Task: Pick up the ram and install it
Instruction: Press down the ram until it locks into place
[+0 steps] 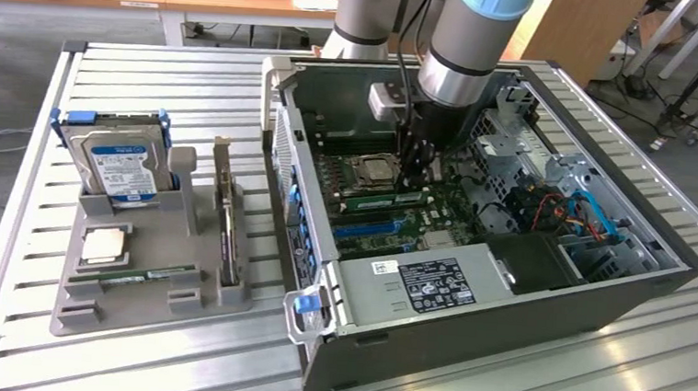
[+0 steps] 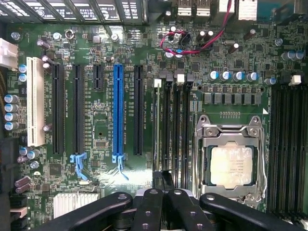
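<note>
The gripper [image 1: 417,174], fingers together, hangs inside the computer case [image 1: 588,295] directly over the ram [image 1: 388,201], which sits edge-up in the motherboard [image 2: 106,53], just near of the processor socket [image 1: 373,172].

The exterior view looks down at a slant from above and beyond one edge of the tabletop [image 1: 631,381], far enough off to take in the whole open case [image 1: 470,232], the gray tray [image 1: 153,265] beside it at that view's left, and desks behind. The wrist view looks straight down into the case from close above the motherboard [image 2: 144,96], with the tool [image 2: 161,195] at the frame's edge. Both views share the motherboard [image 1: 409,214], its processor socket [image 1: 373,171] [image 2: 232,163] and blue slot [image 1: 365,226] [image 2: 118,108].
</note>
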Tool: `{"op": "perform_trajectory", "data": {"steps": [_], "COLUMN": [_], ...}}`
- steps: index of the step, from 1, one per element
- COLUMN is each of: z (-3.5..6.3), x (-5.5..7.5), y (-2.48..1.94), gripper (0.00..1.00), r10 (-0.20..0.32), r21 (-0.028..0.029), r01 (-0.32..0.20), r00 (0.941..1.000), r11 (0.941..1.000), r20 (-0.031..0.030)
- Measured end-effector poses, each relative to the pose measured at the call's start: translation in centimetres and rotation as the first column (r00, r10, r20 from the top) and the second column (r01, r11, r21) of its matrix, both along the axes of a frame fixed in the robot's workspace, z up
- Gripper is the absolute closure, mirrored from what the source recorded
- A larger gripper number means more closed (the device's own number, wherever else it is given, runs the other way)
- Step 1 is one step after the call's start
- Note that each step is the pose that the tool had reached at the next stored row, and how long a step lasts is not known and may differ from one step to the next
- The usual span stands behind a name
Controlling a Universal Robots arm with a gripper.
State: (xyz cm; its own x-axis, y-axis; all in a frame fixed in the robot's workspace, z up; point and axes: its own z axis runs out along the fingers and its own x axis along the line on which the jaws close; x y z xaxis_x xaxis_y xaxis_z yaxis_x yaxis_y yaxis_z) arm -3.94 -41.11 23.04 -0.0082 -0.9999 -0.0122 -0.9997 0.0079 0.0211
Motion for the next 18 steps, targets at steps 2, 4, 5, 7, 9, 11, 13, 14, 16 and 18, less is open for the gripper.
{"op": "perform_trajectory", "data": {"steps": [2,4,5,7,9,11,13,14,16,18], "z": [-0.08,-0.09,-0.09,-0.16,-0.26,-0.27,-0.29,-0.36,-0.43,-0.44], "x": [0.0,0.0,0.0,0.0,0.0,-0.01,0.0,0.0,0.0,-0.01], "y": [-0.01,-0.01,-0.01,0.0,0.0,-0.01,-0.01,0.0,-0.01,-0.02], "gripper": [0.89,0.89,0.89,0.89,0.89,0.89,0.89,0.89,0.89,0.89], "r10": [0.0,0.0,0.0,0.0,0.0,0.0,0.0,0.0,0.0,0.0], "r21": [-0.0004,-0.0006,-0.0007,-0.0001,-0.0002,-0.0006,-0.0006,0.0,-0.0005,-0.0007], "r01": [0.0,0.0,0.0,0.0,0.0,0.0,0.0,0.0,0.0,0.0], "r00": [1.0,1.0,1.0,1.0,1.0,1.0,1.0,1.0,1.0,1.0], "r11": [1.0,1.0,1.0,1.0,1.0,1.0,1.0,1.0,1.0,1.0], "r20": [-0.0002,-0.0003,-0.0003,0.0,-0.0001,-0.0003,-0.0003,0.0,-0.0002,-0.0003]}}
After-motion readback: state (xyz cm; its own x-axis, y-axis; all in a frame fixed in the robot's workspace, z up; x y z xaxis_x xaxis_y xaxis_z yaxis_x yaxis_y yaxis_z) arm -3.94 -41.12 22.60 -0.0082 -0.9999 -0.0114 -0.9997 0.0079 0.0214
